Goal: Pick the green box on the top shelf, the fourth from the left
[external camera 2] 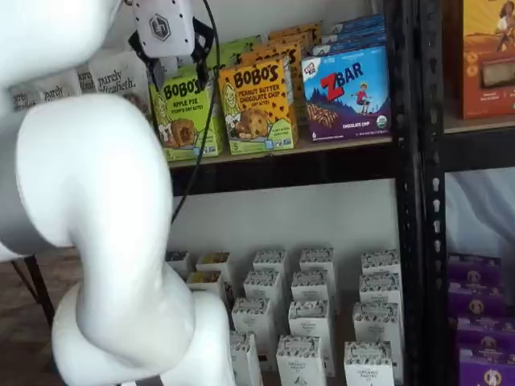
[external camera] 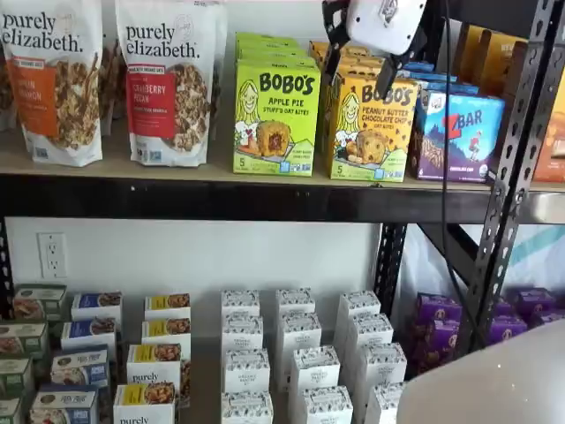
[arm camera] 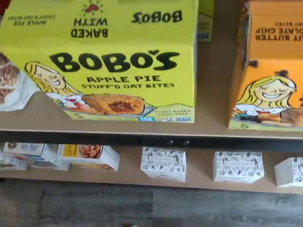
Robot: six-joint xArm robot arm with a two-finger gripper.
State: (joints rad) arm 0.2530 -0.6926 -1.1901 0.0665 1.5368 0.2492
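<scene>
The green box [arm camera: 113, 80] is a lime-green Bobo's Apple Pie box standing upright at the front of the top shelf [external camera: 177, 170], with more of its kind behind it. It shows in both shelf views [external camera: 275, 119] [external camera 2: 187, 112]. My gripper [external camera: 360, 62] hangs from the view's top edge, in front of the shelf and above box height. A plain gap shows between its two black fingers, which hold nothing: it is open. In a shelf view the gripper [external camera 2: 170, 63] sits just above and in front of the green box. The wrist view looks onto the box's top and front face.
A yellow-orange Bobo's box [external camera: 371, 124] stands close to the green box's right, then a blue Zbar box [external camera: 459, 132]. Granola bags [external camera: 168, 84] stand to its left. Small white boxes [external camera: 296, 353] fill the lower shelf. A dark upright [external camera: 516, 150] rises at the right.
</scene>
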